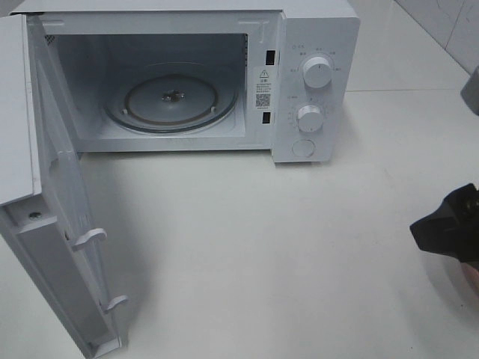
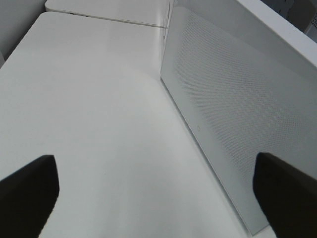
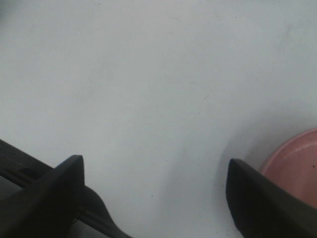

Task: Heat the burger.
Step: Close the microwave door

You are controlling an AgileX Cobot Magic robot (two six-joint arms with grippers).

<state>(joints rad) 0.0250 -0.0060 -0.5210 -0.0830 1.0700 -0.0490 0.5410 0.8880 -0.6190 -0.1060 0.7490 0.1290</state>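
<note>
White microwave stands open and empty on the table. Both end effectors are spread and empty: the left end effector beside the door, the right end effector near a pink plate. No burger shows; fetching it likely comes next.

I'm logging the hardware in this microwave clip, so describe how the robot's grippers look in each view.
The left gripper shows two matte black fingers with blunt, wedge-like tips and no markings. The right gripper has the same plain black fingers, and a dark ribbed strap or cable runs behind one of them. In the exterior high view the right gripper appears only as a black angular block at the frame edge.
</note>
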